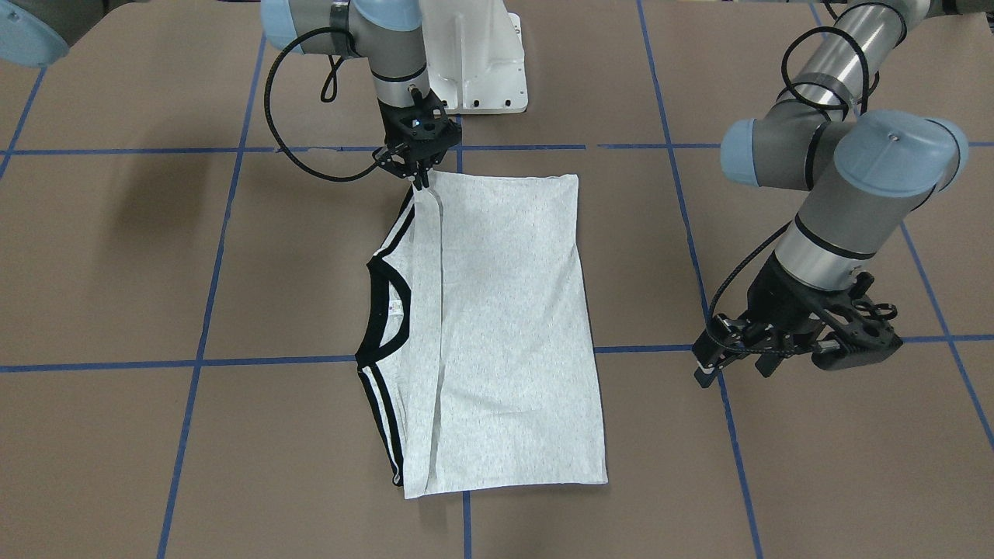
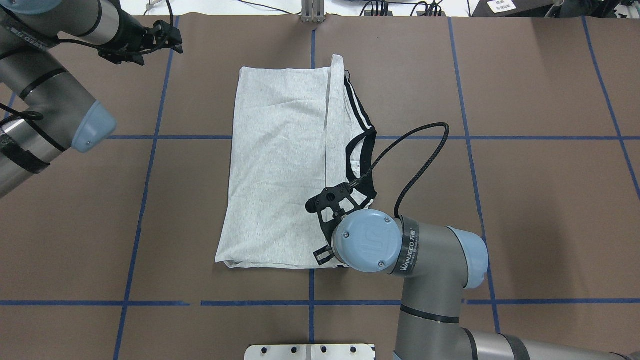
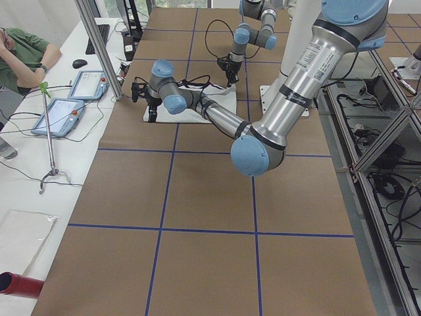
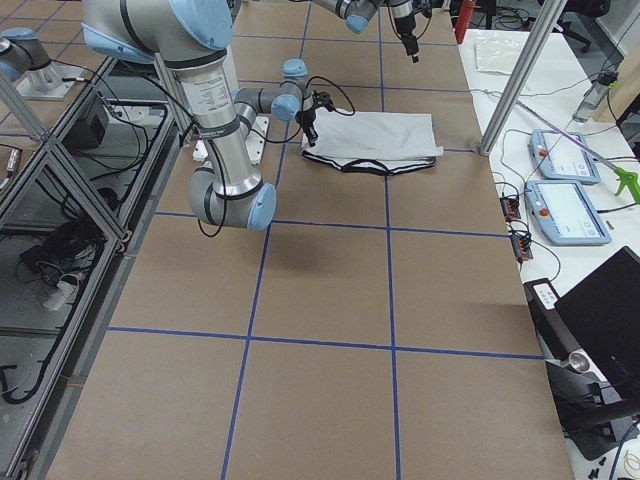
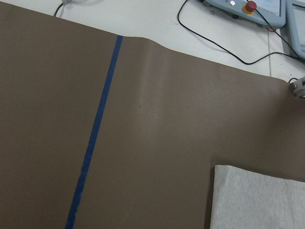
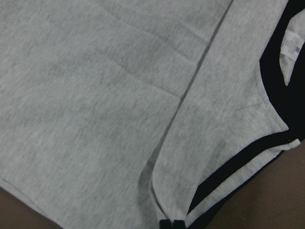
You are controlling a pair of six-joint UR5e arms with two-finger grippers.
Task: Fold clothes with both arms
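The folded grey T-shirt [image 1: 512,310] is pinched at one corner by the right gripper [image 1: 420,183], WANJEED is printed on the right arm [image 2: 430,255], and the left gripper [image 1: 734,374] is held open, well apart from the shirt.

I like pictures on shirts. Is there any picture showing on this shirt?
No, the T-shirt shows only plain grey cloth facing up in the overhead view, with black trim at one side.

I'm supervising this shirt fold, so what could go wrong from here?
The right gripper seems to pinch just one shirt corner; pulling it alone could skew the folded flap. The left gripper hangs open off the shirt, so nothing holds the flap's other end.
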